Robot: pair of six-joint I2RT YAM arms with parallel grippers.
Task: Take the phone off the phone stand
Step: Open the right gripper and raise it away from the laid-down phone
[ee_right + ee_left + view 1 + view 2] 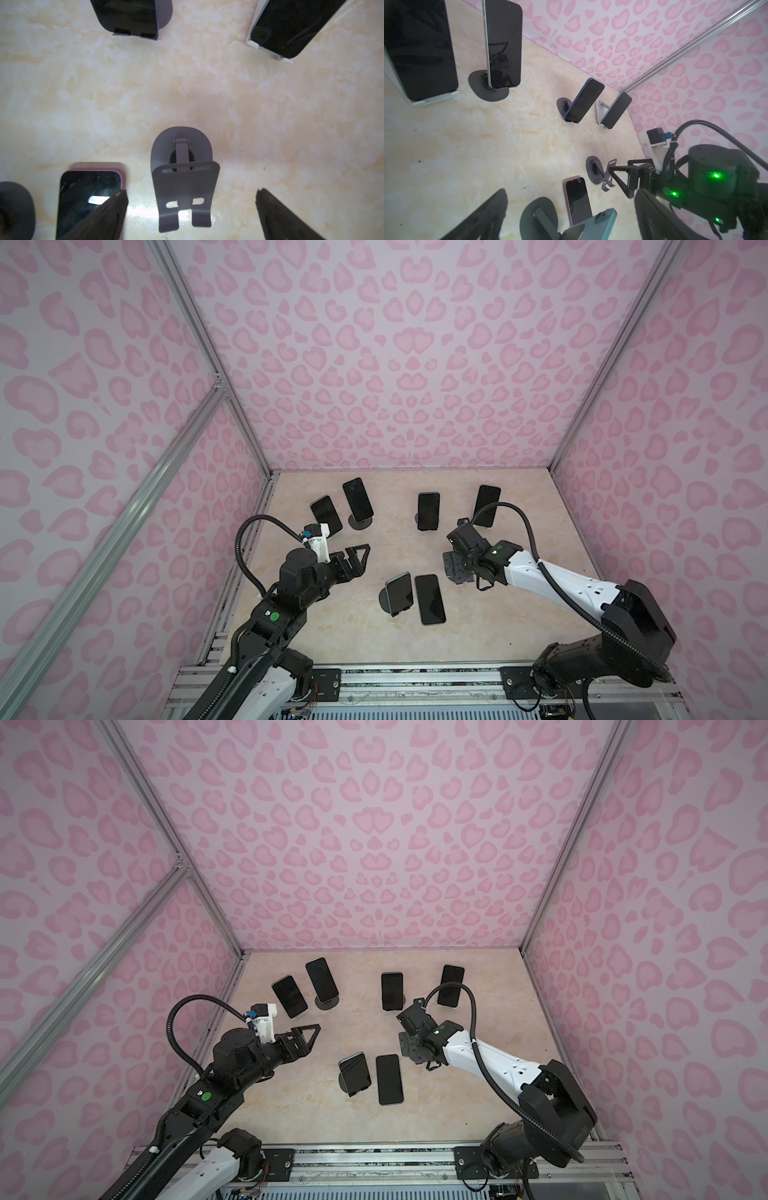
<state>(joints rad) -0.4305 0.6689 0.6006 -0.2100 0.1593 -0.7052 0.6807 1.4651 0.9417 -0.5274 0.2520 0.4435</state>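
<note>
The removal looks done: the phone (87, 191) lies flat on the bench (207, 93), just beside the empty stand (182, 149). The right gripper (191, 192) hangs spread and empty above the stand, and the left gripper (356, 562) is spread too. Next, the right gripper should close at the stand.

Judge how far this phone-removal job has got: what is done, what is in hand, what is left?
Done: one pink-cased phone lies flat on the table beside an empty stand. In hand: nothing; the right gripper hangs open over that stand, the left gripper open too. Left: five phones sit on stands, including the nearest phone.
</note>
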